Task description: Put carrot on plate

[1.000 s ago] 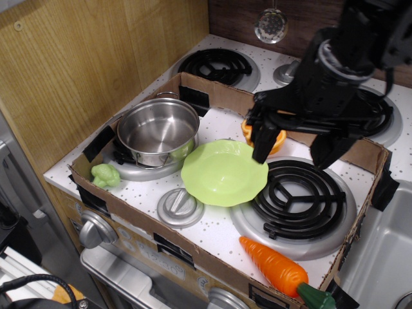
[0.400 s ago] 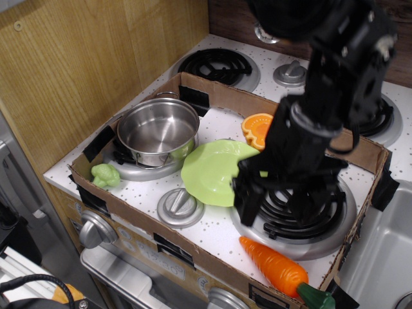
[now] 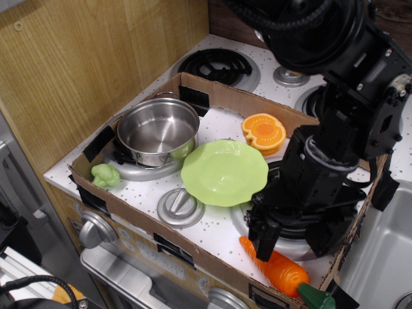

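Observation:
The orange carrot [image 3: 279,270] with a dark green stub top lies at the front right corner of the cardboard tray, partly hidden by the gripper. The light green scalloped plate [image 3: 224,171] sits in the middle of the tray, empty. My black gripper [image 3: 293,240] is open, its two fingers spread wide and pointing down just above the carrot's middle and thin end. One finger [image 3: 263,241] stands right beside the carrot's tip. It holds nothing.
A steel pot [image 3: 158,130] stands left of the plate. A green toy [image 3: 105,174] lies at the front left. An orange citrus-half toy [image 3: 264,132] sits behind the plate. A grey metal disc [image 3: 180,206] lies in front of it. Cardboard walls [image 3: 161,241] ring the stove top.
The gripper has moved from behind the plate, over the right burner, toward the front and down to the carrot. It stayed open. The plate and carrot have not moved.

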